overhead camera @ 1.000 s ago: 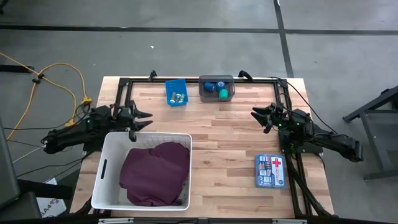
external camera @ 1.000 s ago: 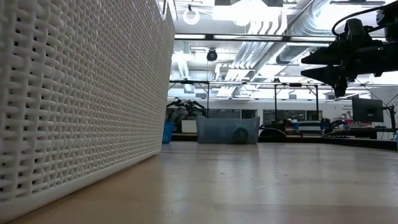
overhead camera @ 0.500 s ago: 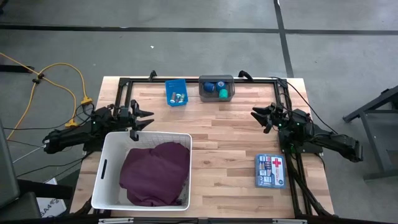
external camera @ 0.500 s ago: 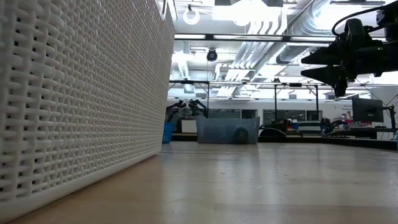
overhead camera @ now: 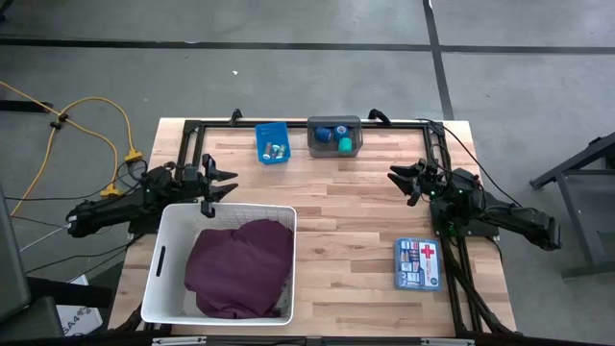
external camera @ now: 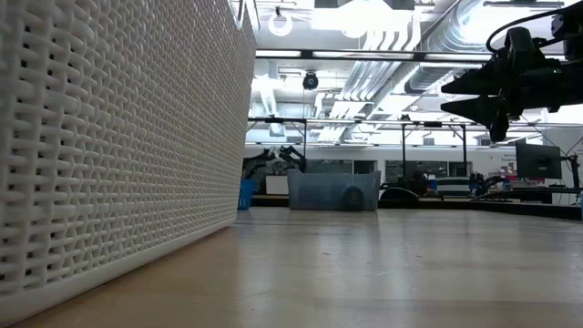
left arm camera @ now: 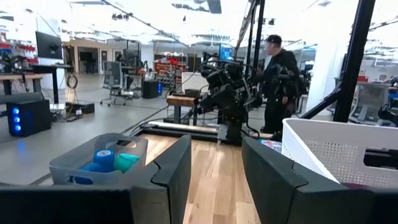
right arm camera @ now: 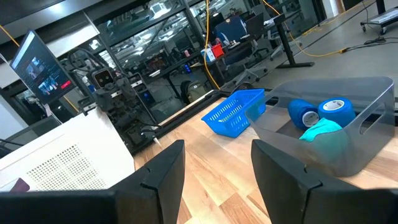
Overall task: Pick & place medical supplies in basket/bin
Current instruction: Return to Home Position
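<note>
Left hand (overhead camera: 229,185) and right hand (overhead camera: 402,186) spread wide over wooden table (overhead camera: 356,207); person (left arm camera: 280,81) stands beyond.

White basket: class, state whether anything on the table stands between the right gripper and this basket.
Nothing visible does. Only bare wooden table lies between the open right gripper and the white basket. The first-aid kit sits off that line, by the table's right edge.

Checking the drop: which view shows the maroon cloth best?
High view: the maroon cloth lies in plain sight inside the basket. Low view shows only the basket's wall; wrist views, almost none.
</note>
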Robot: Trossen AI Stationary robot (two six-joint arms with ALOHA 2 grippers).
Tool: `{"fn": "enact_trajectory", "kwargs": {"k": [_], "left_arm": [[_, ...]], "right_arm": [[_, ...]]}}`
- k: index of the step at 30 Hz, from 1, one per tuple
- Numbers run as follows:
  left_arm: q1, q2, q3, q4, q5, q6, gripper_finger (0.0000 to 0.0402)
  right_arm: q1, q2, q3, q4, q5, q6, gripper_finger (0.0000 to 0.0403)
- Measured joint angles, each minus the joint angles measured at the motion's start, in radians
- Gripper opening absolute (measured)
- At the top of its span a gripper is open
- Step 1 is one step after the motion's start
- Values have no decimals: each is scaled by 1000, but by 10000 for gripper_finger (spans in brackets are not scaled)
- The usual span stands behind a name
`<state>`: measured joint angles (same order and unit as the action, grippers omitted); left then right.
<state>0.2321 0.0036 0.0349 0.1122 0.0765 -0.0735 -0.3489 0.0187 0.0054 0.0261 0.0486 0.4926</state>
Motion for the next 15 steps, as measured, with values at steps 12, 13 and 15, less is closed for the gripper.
{"fn": "enact_trajectory", "kwargs": {"k": [12,13,15], "left_arm": [[1,2,1,110,-3,-5,136],[1,2,5,109,-6,-7,136],[1,3,20,111,-19,-4,136]], "right_arm": [[0,0,0,0,0,0,173],[0,0,0,0,0,0,173],[0,0,0,0,0,0,173]]}}
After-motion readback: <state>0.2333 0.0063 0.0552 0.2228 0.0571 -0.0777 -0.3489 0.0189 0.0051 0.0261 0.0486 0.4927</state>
